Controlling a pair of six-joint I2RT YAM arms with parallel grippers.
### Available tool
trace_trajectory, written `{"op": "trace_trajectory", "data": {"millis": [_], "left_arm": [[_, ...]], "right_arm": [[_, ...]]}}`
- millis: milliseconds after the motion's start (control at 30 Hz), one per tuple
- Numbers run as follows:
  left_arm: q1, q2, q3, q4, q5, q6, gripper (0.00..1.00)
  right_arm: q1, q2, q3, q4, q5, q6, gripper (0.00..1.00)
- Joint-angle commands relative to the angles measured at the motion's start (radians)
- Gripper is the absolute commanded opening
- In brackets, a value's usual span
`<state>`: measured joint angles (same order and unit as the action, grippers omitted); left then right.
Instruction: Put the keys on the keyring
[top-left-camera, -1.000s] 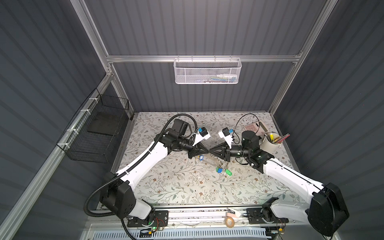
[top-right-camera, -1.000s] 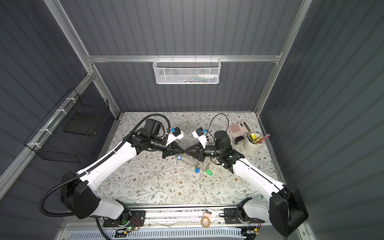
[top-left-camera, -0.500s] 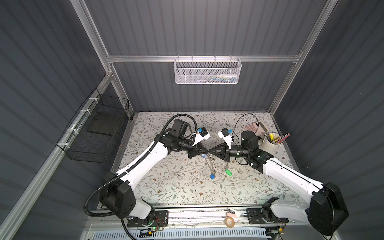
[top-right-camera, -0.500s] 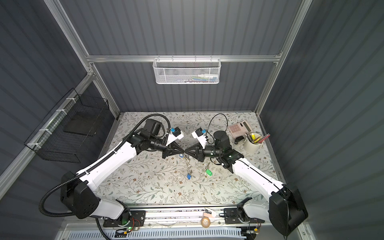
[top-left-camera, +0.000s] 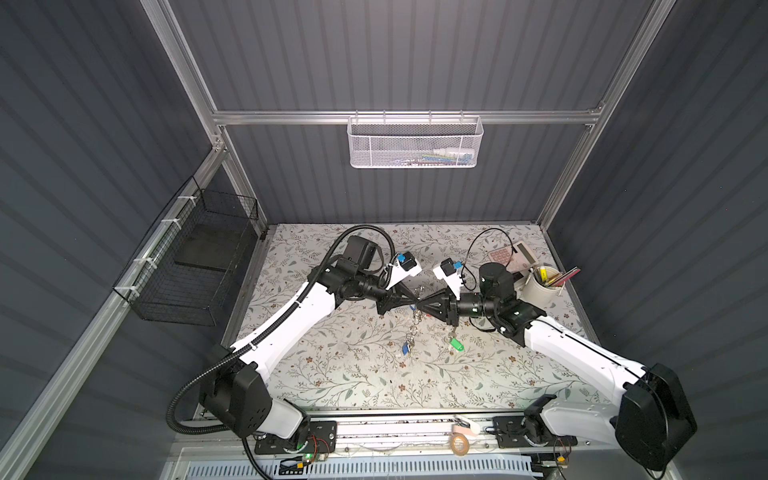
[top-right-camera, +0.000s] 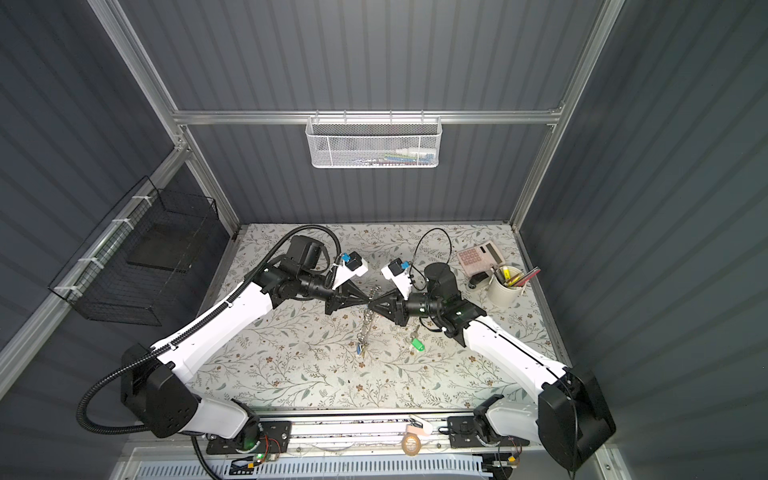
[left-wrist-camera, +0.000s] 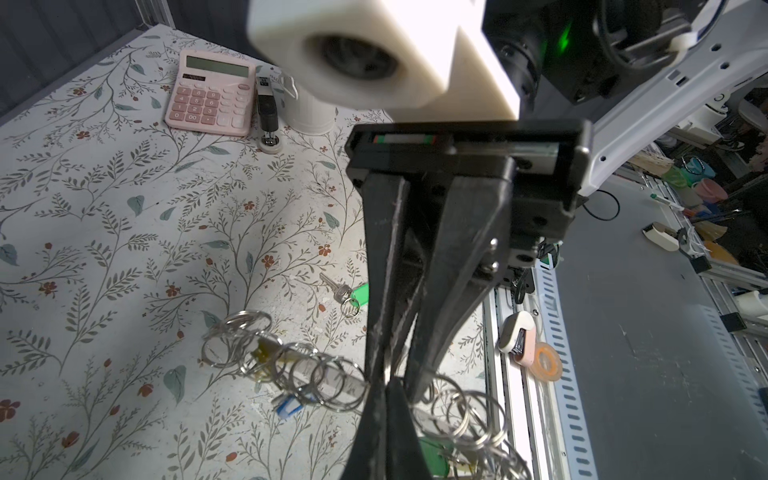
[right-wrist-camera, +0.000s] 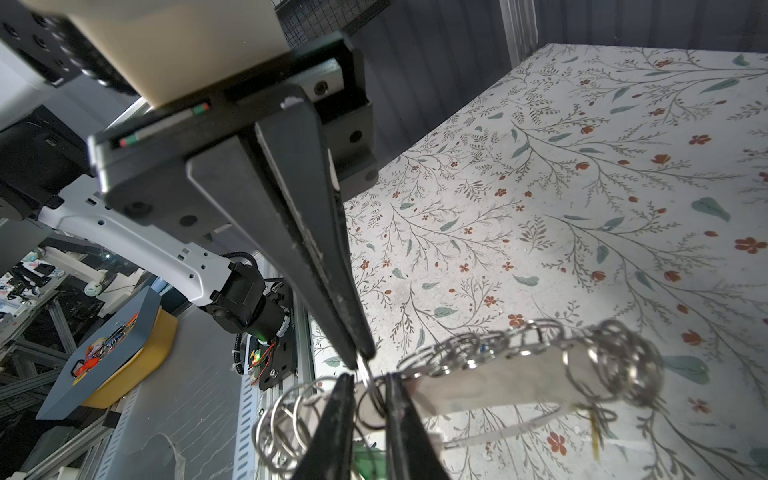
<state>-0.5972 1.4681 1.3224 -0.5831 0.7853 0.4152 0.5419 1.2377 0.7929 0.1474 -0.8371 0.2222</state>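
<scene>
Floral-print table (top-left-camera: 332, 365), boxed in by dark ribbed walls on an aluminium frame. A white mesh basket (top-left-camera: 415, 145) hangs on the far rail, and a black wire basket (top-left-camera: 195, 266) hangs on the left wall. In the far right corner sit a pink calculator (top-left-camera: 509, 255), a stapler (left-wrist-camera: 267, 112) and a cup (top-left-camera: 536, 296) of pens.

Mid-table, above the surface, the left gripper (top-left-camera: 411, 300) and right gripper (top-left-camera: 422, 301) meet tip to tip. The left is pinched tight on the keyring (top-left-camera: 411, 332), which hangs below, strung with rings and tags. The right's jaws stand narrowly apart, with loop wire between them. The keys (top-left-camera: 456, 345) lie flat on the table, near-right of the grippers, apart from the keyring.
</scene>
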Motion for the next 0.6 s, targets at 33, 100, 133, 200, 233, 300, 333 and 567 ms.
{"op": "trace_trajectory", "data": {"millis": [33, 100, 133, 200, 233, 300, 333, 567], "left_arm": [[-0.009, -0.025, 0.049, 0.049, 0.026, -0.012, 0.00], [-0.009, -0.019, 0.052, 0.037, 0.024, -0.010, 0.00], [-0.009, -0.018, 0.052, 0.032, 0.022, -0.008, 0.00], [-0.009, -0.018, 0.047, 0.030, 0.020, -0.007, 0.00], [-0.009, -0.022, 0.046, 0.029, 0.021, -0.007, 0.00], [-0.009, -0.025, 0.040, 0.025, 0.019, -0.005, 0.00], [-0.009, -0.028, 0.039, 0.021, 0.018, -0.002, 0.00], [-0.009, -0.034, 0.028, 0.011, 0.019, 0.000, 0.00]], "right_arm": [[0.019, 0.008, 0.017, -0.032, -0.004, -0.026, 0.14], [0.021, 0.003, 0.014, -0.025, -0.001, -0.022, 0.14], [0.021, 0.001, 0.012, -0.020, -0.002, -0.017, 0.12], [0.021, -0.006, 0.010, -0.015, 0.002, -0.016, 0.12], [0.020, -0.008, 0.008, -0.011, 0.006, -0.014, 0.13], [0.020, -0.015, 0.003, -0.006, 0.008, -0.010, 0.13], [0.020, -0.020, 0.003, -0.006, 0.009, -0.011, 0.13], [0.022, -0.021, 0.003, 0.002, 0.005, -0.004, 0.13]]}}
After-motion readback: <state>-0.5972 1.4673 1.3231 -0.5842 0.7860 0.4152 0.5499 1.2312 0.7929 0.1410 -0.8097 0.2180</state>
